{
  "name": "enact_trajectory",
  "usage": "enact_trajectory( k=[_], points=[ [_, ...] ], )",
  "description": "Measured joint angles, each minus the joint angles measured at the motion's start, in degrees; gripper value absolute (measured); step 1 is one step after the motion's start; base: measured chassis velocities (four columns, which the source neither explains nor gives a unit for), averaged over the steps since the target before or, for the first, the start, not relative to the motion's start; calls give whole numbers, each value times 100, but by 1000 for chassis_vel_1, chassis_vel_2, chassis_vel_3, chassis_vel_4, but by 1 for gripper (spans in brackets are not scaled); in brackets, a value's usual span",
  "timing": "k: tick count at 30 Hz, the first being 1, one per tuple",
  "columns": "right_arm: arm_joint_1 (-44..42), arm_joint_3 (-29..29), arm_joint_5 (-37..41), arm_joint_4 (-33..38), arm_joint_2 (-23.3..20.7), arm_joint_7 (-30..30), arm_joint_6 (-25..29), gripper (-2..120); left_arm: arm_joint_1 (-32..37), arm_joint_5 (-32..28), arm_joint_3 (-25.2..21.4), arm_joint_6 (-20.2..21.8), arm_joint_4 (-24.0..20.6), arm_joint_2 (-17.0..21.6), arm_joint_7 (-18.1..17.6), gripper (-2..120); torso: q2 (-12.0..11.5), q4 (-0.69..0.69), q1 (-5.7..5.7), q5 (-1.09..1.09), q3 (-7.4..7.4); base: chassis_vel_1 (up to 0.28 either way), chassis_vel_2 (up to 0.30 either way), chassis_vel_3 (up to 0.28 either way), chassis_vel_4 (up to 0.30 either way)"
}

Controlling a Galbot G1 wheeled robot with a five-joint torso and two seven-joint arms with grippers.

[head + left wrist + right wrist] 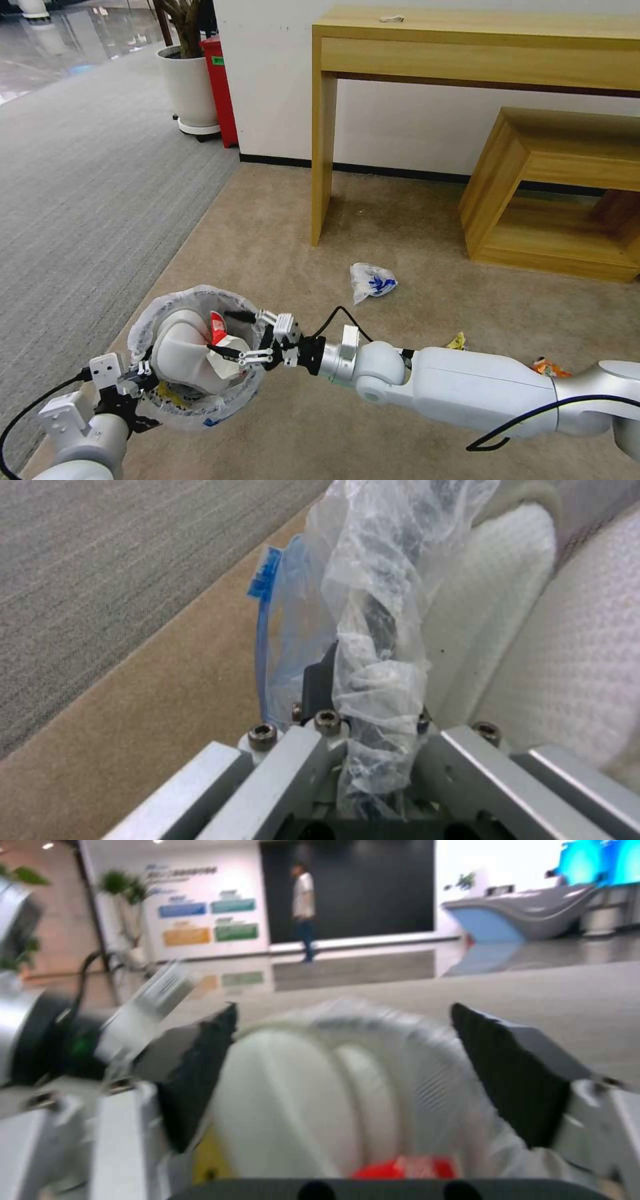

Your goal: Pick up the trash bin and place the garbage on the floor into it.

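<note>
Left tool (137,390) pinches trash bin (193,357) rim; right tool (233,337) spread over slippers (183,350), partly hidden

floor (280,220): beige carpet | white-blue plastic bag (372,281) | wrappers (548,367)

- Looking like an office building lobby with a carpeted side area.
- Beige short-pile carpet (280,220) meeting grey ribbed carpet (93,173), polished stone floor (60,40) lying beyond.
- Light wooden console table (467,40) and low wooden open-box bench (560,193) standing against white wall (400,127).
- Large white planter (189,90) sitting beside red box (222,87).
- Curved grey-blue reception desk (520,915) and coloured wall signs (210,920) showing in right wrist view.
</note>
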Motion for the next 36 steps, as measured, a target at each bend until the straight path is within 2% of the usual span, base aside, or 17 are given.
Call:
enact_trajectory(
  k=[1,4,12,22,25,26,29,30,34,36],
  points=[
    [0,0,0,0,0,0,0,89,0,0,0,0,0,0,0,0,0,0,0,0,0,0,0,0,0],
    [-141,441,29,97,-35,279,-69,99,-2,14,-19,-18,13,-8,3,0,0,0,0,0,0,0,0,0,0],
    [-447,1321,181,291,-184,711,-234,100,-68,28,1,-23,71,-26,9,0,0,0,0,0,0,0,0,0,0],
    [-889,1996,224,482,-371,1089,-374,100,-97,40,5,-45,101,-27,20,0,0,0,0,0,0,0,0,0,0],
    [-1147,2481,189,473,-541,1317,-466,100,-109,47,2,-69,119,-20,31,0,0,0,0,1,0,0,0,0,0],
    [-1147,2481,189,473,-541,1317,-466,100,-109,47,2,-69,119,-20,31,0,0,0,0,1,0,0,0,0,0],
    [-1438,2997,-86,433,-770,1786,-761,100,-136,89,10,-96,142,-18,84,0,0,-1,0,2,0,0,0,0,0],
    [-1438,2997,-86,433,-770,1786,-761,100,-136,89,10,-96,142,-18,84,0,0,-1,0,2,0,0,0,0,0],
    [-1850,3500,-700,300,-1091,2669,-1120,100,-207,209,55,-138,228,-37,140,0,0,0,0,1,0,0,0,0,0],
    [-1982,3643,-838,257,-1163,2812,-1177,100,-223,227,60,-149,248,-37,146,0,0,0,0,1,0,0,0,0,0]
  ],
)
